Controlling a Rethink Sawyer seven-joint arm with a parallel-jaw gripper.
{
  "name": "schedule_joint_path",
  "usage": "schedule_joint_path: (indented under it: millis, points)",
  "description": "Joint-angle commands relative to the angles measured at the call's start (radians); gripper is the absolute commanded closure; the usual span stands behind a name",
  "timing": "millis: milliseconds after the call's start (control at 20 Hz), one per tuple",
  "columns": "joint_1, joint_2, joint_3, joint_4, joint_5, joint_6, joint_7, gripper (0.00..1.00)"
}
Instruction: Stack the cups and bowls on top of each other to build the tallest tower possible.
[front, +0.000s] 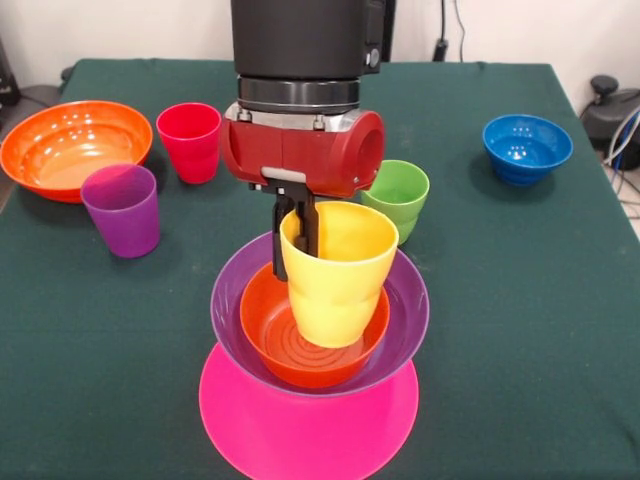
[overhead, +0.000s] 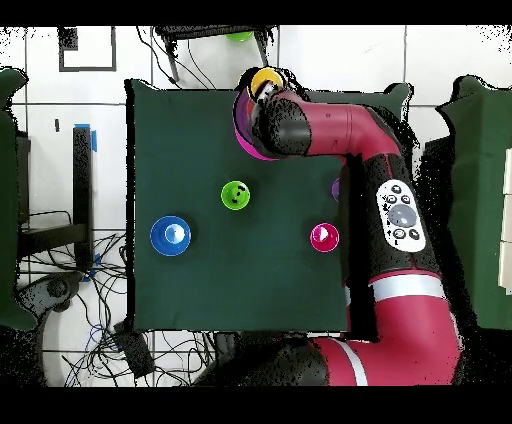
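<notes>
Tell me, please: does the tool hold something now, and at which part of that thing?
Yes. The tool holds the yellow cup by its rim, on the side toward the robot, one finger inside and one outside, over the small orange bowl.

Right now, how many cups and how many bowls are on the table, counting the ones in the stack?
Cups: 4 – red cup, purple cup, light green cup, yellow cup held by the gripper.
Bowls: 4 – large orange bowl, blue bowl, purple bowl, small orange bowl.
Total: 8
</notes>
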Motion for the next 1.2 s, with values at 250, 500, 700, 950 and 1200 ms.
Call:
schedule_joint_path:
  millis: [250,500,700,950,1200]
  points:
    - [-0.002,0.069,-0.039,0.063,-0.066,0.013,-0.059,1.0]
    - [-0.001,0.073,-0.04,0.061,-0.062,0.018,-0.061,1.0]
    - [-0.005,0.077,-0.036,0.062,-0.051,0.032,-0.069,1.0]
    - [-0.004,0.077,-0.034,0.063,-0.044,0.04,-0.07,1.0]
    - [-0.01,0.074,-0.021,0.068,-0.035,0.048,-0.082,1.0]
